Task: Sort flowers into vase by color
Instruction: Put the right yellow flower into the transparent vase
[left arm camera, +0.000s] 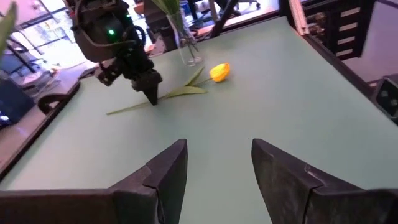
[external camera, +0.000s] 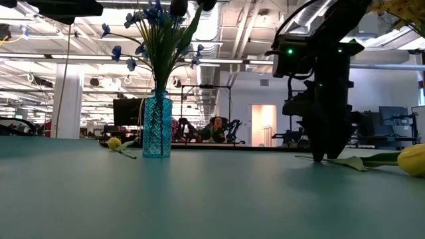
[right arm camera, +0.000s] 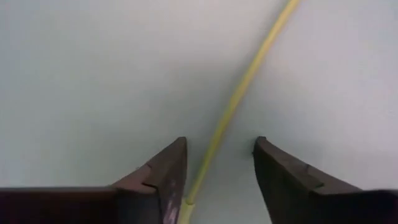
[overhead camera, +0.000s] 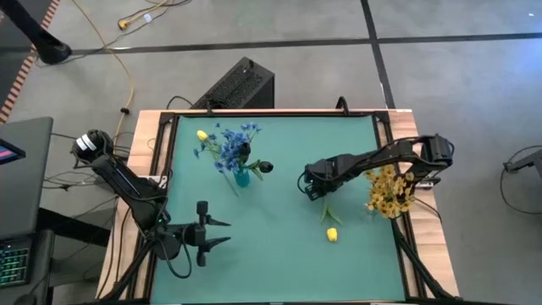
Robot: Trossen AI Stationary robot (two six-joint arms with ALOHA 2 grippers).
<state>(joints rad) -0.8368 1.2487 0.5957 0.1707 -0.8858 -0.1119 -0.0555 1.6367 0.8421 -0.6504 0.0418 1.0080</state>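
My right fingers (right arm camera: 216, 171) straddle the stem (right arm camera: 245, 81), apart and not yet gripping; closing off-centre could flick it sideways across the counter (overhead camera: 279, 246).

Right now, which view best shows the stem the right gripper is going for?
The right wrist view: the stem runs between the right gripper's open fingers. The left wrist view shows the whole flower, the high view its bloom and leaves, the low view just leaves.
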